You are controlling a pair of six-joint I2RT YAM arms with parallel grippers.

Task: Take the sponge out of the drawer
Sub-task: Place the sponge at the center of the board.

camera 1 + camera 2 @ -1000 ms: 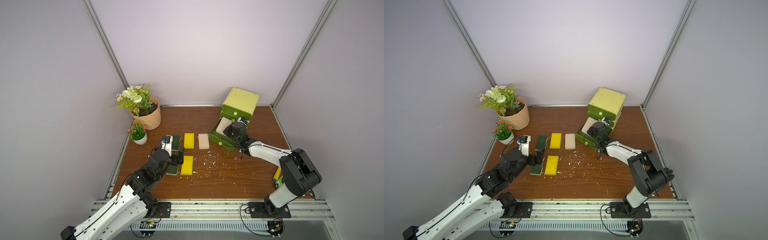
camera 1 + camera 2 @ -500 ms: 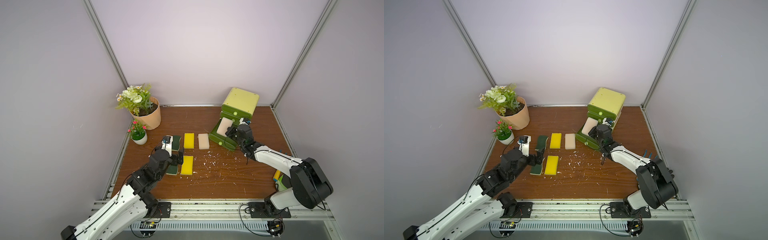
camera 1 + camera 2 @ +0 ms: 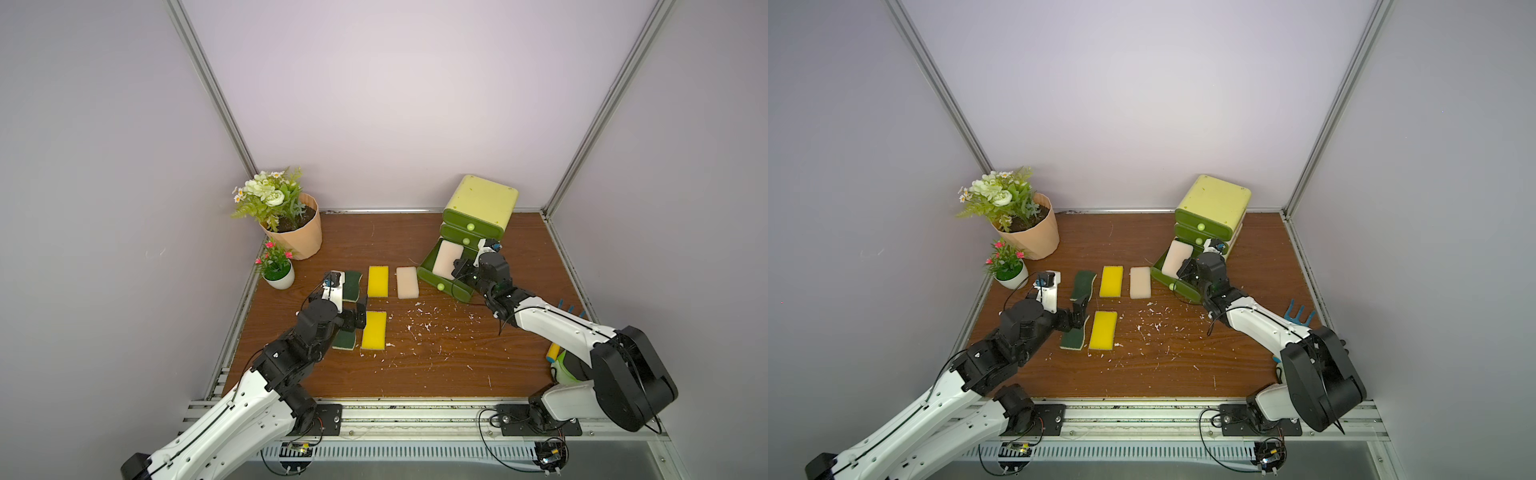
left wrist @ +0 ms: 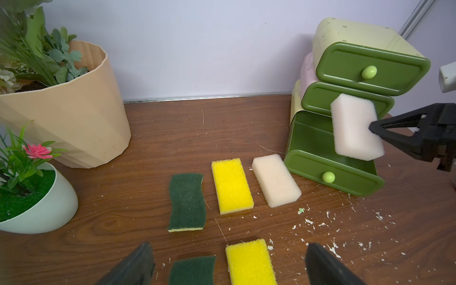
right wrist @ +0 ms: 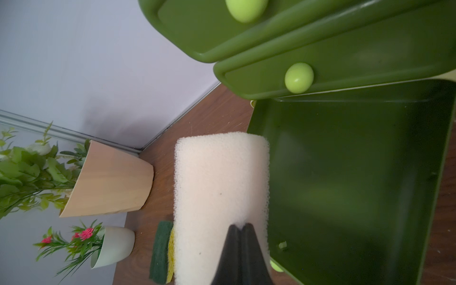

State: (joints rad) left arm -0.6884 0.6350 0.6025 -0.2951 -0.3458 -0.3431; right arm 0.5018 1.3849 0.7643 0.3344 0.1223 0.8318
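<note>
I am looking down on the drawer box [image 3: 482, 203] [image 3: 1214, 203] from high up in both top views. My wrist cameras are both facing it from low down, the left from farther off, the right from very close.

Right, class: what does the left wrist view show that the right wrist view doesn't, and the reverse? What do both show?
Only left wrist: the loose beige sponge and the left gripper, open. Only right wrist: a small scrap inside the open drawer. Both: the right gripper shut on the pale sponge, that drawer, and the big plant pot.
</note>
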